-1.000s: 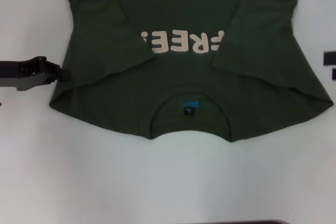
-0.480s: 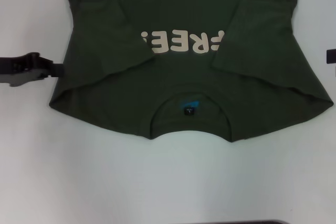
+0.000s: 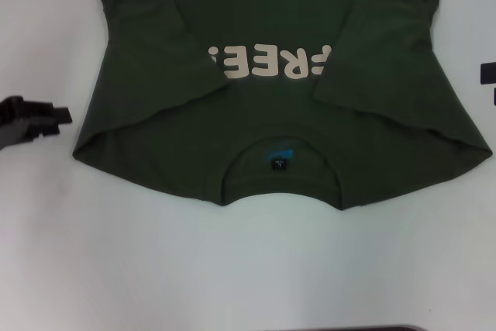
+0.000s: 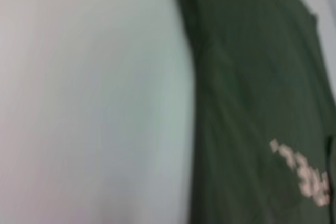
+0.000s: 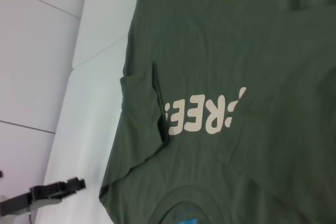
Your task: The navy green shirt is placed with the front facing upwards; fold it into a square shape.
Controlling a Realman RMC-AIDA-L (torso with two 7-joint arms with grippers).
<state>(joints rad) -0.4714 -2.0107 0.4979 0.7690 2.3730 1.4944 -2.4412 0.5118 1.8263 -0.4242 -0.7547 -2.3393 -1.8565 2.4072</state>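
Navy green shirt [image 3: 271, 106] lies w/ sleeves folded in; left gripper [image 3: 62, 116] beside it, grip state unclear; right gripper [image 3: 488, 75] at far edge, likewise unclear.

Head view overhead, both wrist views oblique, sharing shirt [image 3: 271, 106]

The left gripper [image 3: 62, 115] sits low at the left edge of the head view, its dark body lying nearly level and its tip pointing toward the robot's right — the same gripper also appears far off in the right wrist view [image 5: 73, 184], fingers drawn close together. The right gripper [image 3: 487, 74] is barely in view at the right edge — only a dark sliver shows, too little to read its fingers.
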